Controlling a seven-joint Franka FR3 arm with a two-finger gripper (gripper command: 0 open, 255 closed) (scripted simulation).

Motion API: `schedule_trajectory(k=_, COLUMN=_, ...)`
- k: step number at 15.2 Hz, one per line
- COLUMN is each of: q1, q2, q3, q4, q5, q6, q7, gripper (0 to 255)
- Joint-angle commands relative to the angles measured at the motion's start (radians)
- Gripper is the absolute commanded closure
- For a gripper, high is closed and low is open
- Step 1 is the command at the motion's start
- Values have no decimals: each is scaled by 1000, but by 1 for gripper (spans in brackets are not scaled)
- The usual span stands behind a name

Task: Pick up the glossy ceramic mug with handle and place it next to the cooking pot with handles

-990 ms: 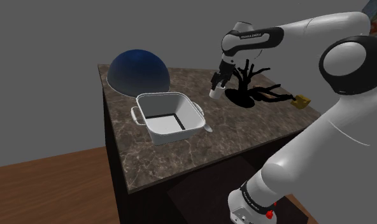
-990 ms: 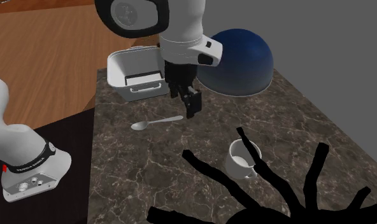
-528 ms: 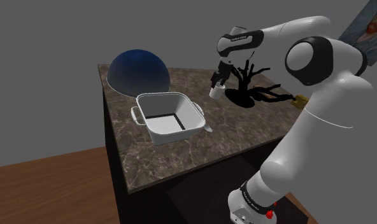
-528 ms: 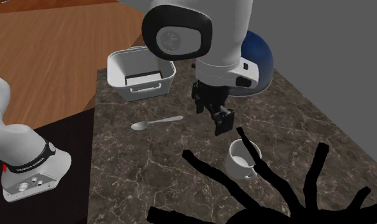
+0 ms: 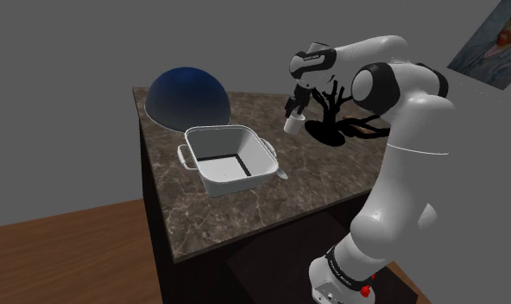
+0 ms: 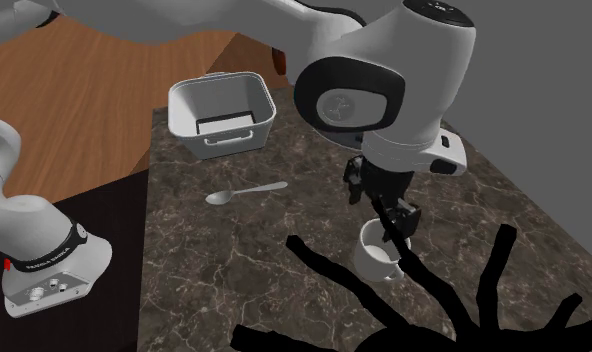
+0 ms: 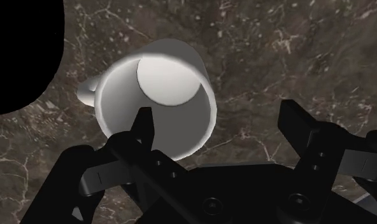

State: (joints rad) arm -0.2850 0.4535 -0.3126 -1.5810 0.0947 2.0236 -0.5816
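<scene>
Hovering just above the plain white, glossy mug (image 7: 156, 95), the black end effector (image 7: 217, 114) has its fingers spread apart and clasps nothing. The mug stands upright on the dark marbled desk (image 7: 257, 51), beside a black branching stand (image 5: 327, 134) and well apart from the white square pot with handles (image 5: 232, 183). It looks rigid, light, slick and breakable. Pinching one wall across the rim, away from the handle (image 7: 85, 92), seems surest.

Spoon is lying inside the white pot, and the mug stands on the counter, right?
No. The spoon lies on the counter near the white pot, not inside it, as the second exterior view shows. The mug does stand on the counter.
</scene>
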Motion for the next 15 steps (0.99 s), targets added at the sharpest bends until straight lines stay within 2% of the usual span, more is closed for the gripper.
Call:
schedule_trajectory(k=1, q1=-5, q2=21, q3=2, q4=7, q5=6, q6=14, q7=-3, gripper=0)
schedule_trajectory(k=6, q1=-9, q2=50, q3=7, q4=-25, q5=15, q6=75, q7=-9, gripper=0)
schedule_trajectory(k=14, q1=-9, q2=50, q3=7, q4=-25, q5=15, q6=75, q7=-9, gripper=0)
schedule_trajectory(k=15, q1=-9, q2=50, q3=7, q4=-25, q5=15, q6=75, q7=-9, gripper=255)
